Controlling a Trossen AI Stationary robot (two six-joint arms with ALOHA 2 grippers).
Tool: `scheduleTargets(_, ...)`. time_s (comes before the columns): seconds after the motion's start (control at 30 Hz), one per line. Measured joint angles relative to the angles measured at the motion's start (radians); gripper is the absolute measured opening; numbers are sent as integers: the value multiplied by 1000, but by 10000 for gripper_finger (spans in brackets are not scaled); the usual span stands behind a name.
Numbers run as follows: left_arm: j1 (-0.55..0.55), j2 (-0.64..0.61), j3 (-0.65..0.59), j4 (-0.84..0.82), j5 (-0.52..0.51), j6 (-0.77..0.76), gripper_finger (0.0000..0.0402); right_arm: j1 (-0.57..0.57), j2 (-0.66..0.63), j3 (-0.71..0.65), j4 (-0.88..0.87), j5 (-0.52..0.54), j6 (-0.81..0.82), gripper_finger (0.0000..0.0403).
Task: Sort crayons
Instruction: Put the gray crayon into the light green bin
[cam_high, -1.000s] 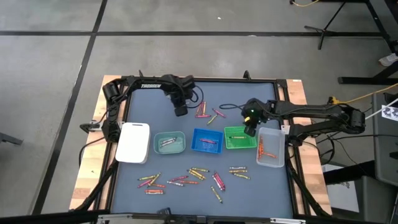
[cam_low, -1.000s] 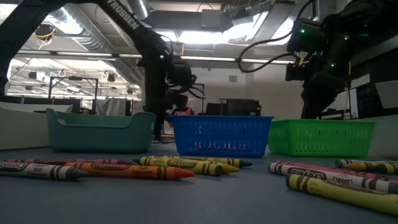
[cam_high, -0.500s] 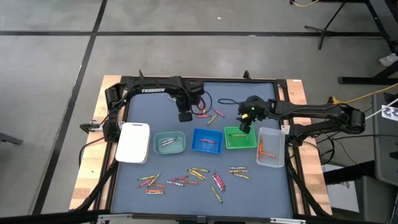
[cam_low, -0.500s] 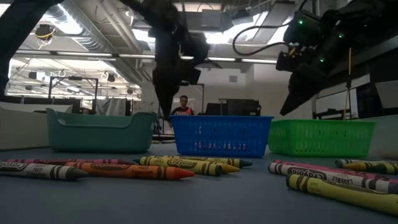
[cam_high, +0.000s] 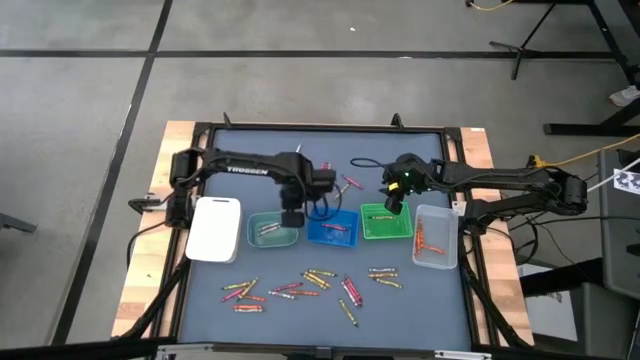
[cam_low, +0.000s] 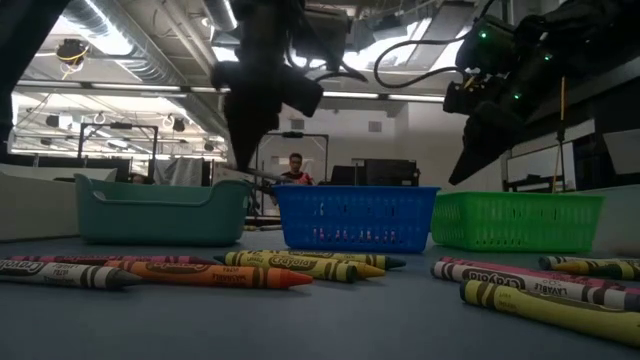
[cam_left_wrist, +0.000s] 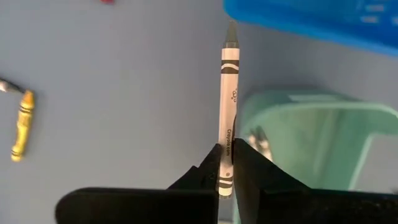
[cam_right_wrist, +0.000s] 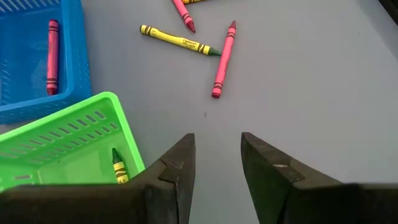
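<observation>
My left gripper hangs over the far right corner of the teal tray, shut on a grey crayon. My right gripper stands open, with nothing between its fingers, above the far edge of the green tray. That tray holds a yellow crayon. Grey crayons lie in the teal tray, pink ones in the blue tray, orange ones in the clear tray. Several loose crayons lie flat on the near half of the table. My left gripper pinches the grey crayon near its blunt end between its two fingers. The fingers point down and lie across the crayon. The crayon is lifted clear and sticks out about level, its tip toward the blue tray.
A white tray stands left of the teal one. A few pink and yellow crayons lie on the far part of the table, also seen as crayons ahead of my right gripper. Cables trail between the two arms.
My left gripper has carried the grey crayon up and toward the table's near edge, from the far side to above the teal tray's far right corner, staying shut on it. My right gripper has tipped up slightly.
</observation>
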Motion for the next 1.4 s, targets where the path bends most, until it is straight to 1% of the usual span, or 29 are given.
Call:
scheduleTargets(0.4, -110, 0, 0, -167, -4, -98, 11, 0, 0, 0, 0, 0, 0, 127)
scheduleTargets(0.57, -133, 0, 0, -221, -5, -152, 11, 0, 0, 0, 0, 0, 0, 127)
scheduleTargets(0.73, -147, -1, 0, -273, -6, -156, 11, 0, 0, 0, 0, 0, 0, 127)
scheduleTargets(0.93, -154, -2, 0, -276, -6, -181, 11, 0, 0, 0, 8, -1, 0, 127)
scheduleTargets(1.23, -152, -2, -1, -270, -5, -183, 12, 0, 0, 0, 135, -2, 0, 127)
scheduleTargets(1.3, -152, -2, -1, -267, -5, -204, 18, 0, 0, 0, 154, -2, 0, 127)
scheduleTargets(1.4, -152, -2, -1, -266, -6, -218, 39, 0, 0, 0, 159, -3, 0, 127)
